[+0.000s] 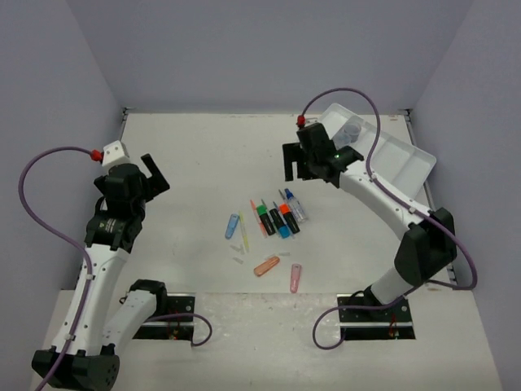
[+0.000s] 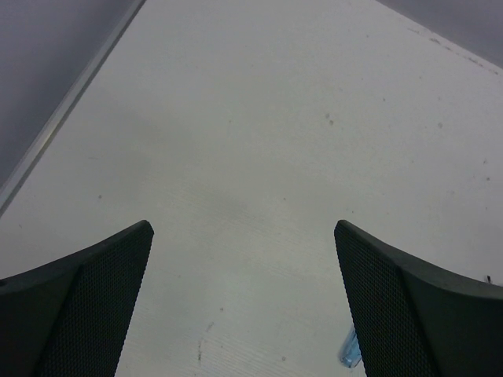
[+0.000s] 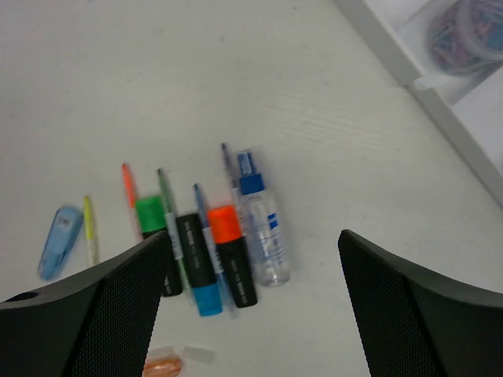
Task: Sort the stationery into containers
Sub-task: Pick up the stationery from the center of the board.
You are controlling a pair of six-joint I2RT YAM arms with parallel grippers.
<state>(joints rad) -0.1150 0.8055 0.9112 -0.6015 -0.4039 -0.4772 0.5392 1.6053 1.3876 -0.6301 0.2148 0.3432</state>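
Three highlighters (image 3: 195, 255) beside bottle (image 3: 266, 236) (right pincer (image 3: 251, 236) spread, empty).

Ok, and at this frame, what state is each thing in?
Left gripper: open, empty, over bare table.
Right gripper: open, empty, held off the table.
Highlighters: capped, lying side by side on the table.
Clear bottle: blue cap on, lying beside the highlighters.
Round pot: sitting in a white tray compartment.
Capsule pieces: loose on the table.
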